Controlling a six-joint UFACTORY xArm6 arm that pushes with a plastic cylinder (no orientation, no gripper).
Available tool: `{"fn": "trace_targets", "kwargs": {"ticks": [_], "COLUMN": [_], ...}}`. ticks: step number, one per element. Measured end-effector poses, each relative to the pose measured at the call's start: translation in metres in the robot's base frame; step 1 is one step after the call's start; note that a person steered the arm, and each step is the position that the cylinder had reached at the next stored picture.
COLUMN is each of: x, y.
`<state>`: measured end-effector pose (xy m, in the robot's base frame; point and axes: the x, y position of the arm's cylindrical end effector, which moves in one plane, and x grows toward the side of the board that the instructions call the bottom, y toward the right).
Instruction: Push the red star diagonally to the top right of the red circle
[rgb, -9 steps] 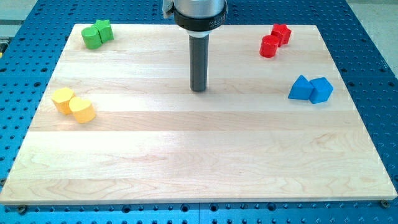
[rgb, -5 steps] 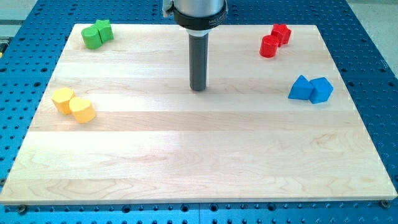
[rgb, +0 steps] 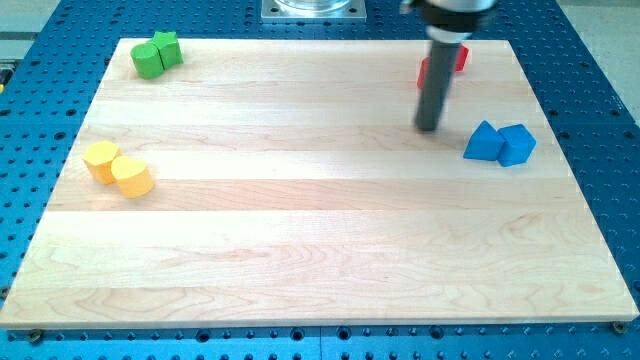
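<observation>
My tip (rgb: 428, 128) down on the pale wooden desk (rgb: 300, 230) in the upper right of the frame, end of a smooth dark cylindrical rod; no pincer on this arm, nothing held. Just behind the rod, toward the view's top, two glossy red blocks: red circle (rgb: 424, 72) largely hidden by the rod, only a sliver visible at its left edge; red star (rgb: 460, 58) peeking out at the rod's right, shape mostly covered. Tip apart from both. Right of the tip, two touching blue blocks (rgb: 499, 143), angular, faceted. Far upper left, a pair of green blocks (rgb: 156, 54). At the left edge, a yellow pair (rgb: 118, 168), touching. Around the desk, blue perforated metal (rgb: 600, 60).
</observation>
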<state>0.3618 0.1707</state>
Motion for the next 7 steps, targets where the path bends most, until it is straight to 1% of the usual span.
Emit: {"fn": "trace_targets", "kwargs": {"ticks": [1,2,3,4,5,6,7], "x": [-0.053,-0.123,-0.152,-0.146,-0.088,-0.059,-0.054], "y": [0.055,0.084,0.083,0.051,-0.016,-0.070,-0.133]}}
